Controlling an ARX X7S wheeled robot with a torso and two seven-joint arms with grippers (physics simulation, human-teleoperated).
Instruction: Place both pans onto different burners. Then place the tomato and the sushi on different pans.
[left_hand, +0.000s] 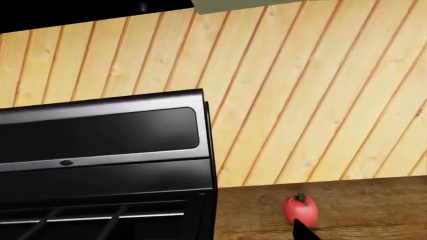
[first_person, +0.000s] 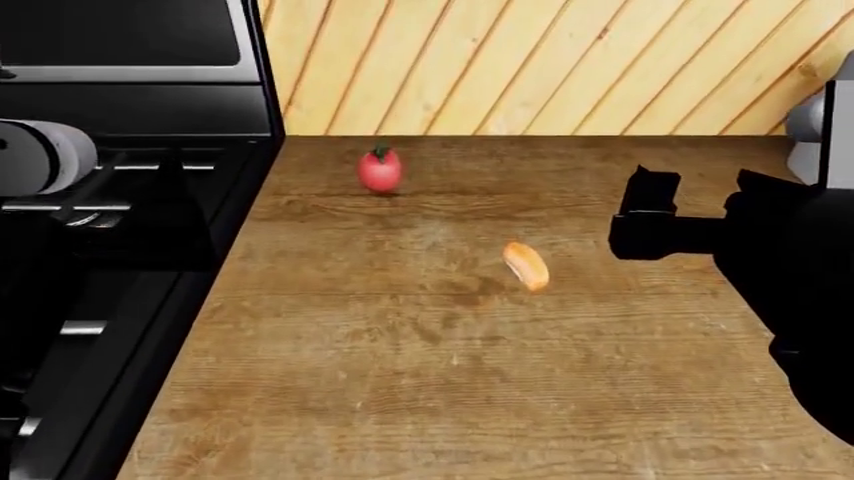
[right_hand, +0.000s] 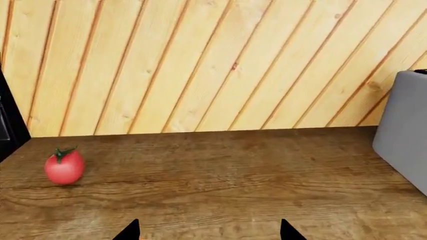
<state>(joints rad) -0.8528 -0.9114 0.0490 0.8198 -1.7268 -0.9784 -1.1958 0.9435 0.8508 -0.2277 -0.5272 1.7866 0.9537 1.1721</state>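
red tomato (first_person: 380, 170) upright near wall; orange sushi (first_person: 526, 266) nearer counter centre, well apart.

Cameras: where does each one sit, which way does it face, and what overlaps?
Head view: on the head, looking forward and down over the wooden counter, stove at left; right gripper hangs beside the sushi.
Left wrist view: near the left gripper, facing the plank wall past the stove; one dark fingertip shows.
Right wrist view: near the right gripper, facing the wall low over the counter; two fingertips show.
Shared: the tomato appears in all three.
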